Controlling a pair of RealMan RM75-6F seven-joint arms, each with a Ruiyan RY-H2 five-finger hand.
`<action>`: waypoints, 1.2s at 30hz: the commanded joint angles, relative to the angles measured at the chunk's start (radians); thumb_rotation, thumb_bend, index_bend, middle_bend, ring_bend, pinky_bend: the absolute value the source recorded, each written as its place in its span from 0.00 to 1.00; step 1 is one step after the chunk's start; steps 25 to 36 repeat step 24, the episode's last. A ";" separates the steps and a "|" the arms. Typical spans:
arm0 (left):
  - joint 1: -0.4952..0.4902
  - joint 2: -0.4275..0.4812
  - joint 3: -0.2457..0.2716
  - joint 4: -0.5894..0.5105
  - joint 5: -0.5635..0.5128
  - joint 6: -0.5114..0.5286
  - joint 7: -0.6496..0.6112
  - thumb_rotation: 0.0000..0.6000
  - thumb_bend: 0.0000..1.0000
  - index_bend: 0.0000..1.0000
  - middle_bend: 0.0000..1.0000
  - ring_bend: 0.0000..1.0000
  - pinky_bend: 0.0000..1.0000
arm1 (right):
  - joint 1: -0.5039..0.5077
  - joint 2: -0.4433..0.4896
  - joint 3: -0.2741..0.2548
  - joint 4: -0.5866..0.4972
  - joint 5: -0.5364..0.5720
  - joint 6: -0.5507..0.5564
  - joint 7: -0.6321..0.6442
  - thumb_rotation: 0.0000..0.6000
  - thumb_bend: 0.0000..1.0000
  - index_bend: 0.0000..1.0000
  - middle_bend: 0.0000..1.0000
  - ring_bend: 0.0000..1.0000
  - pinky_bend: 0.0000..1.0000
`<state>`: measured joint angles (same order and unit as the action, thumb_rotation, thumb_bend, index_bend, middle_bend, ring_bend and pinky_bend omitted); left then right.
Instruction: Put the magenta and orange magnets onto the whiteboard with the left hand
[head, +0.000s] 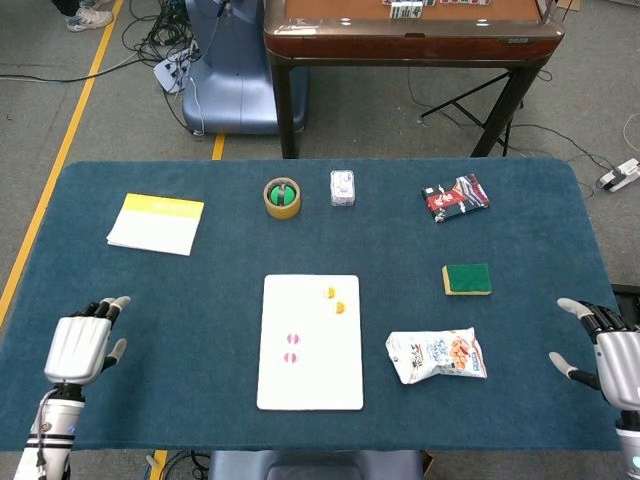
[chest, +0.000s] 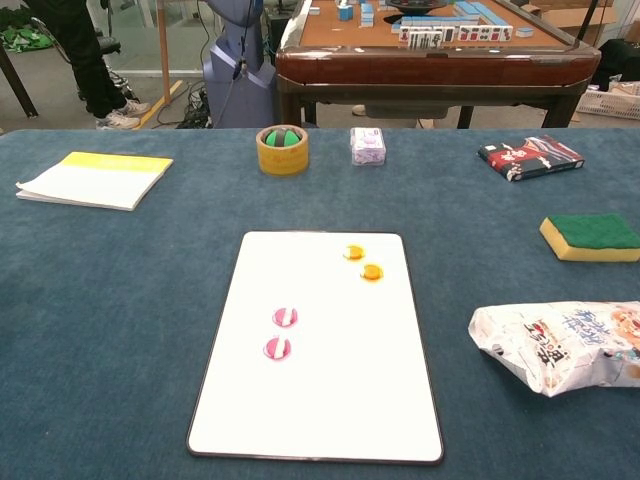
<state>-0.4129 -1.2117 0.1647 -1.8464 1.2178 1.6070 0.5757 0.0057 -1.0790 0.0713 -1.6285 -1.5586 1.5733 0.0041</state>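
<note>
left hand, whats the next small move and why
Probably none beyond resting where it is. The left hand is open and empty at the table's near left edge, and both magenta magnets and both orange magnets already sit on the whiteboard.
</note>
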 joint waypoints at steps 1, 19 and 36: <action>0.040 0.012 0.003 0.009 0.008 0.012 -0.019 1.00 0.31 0.29 0.32 0.34 0.56 | 0.004 -0.004 0.000 -0.001 0.005 -0.008 -0.009 1.00 0.06 0.26 0.32 0.31 0.42; 0.178 0.014 -0.055 0.066 0.059 0.037 -0.050 1.00 0.31 0.30 0.32 0.34 0.54 | 0.009 -0.006 0.004 0.002 0.031 -0.019 -0.016 1.00 0.06 0.26 0.32 0.31 0.42; 0.185 0.003 -0.068 0.075 0.085 0.012 -0.041 1.00 0.31 0.30 0.32 0.34 0.54 | 0.020 -0.005 0.006 0.003 0.048 -0.045 -0.016 1.00 0.06 0.26 0.32 0.31 0.42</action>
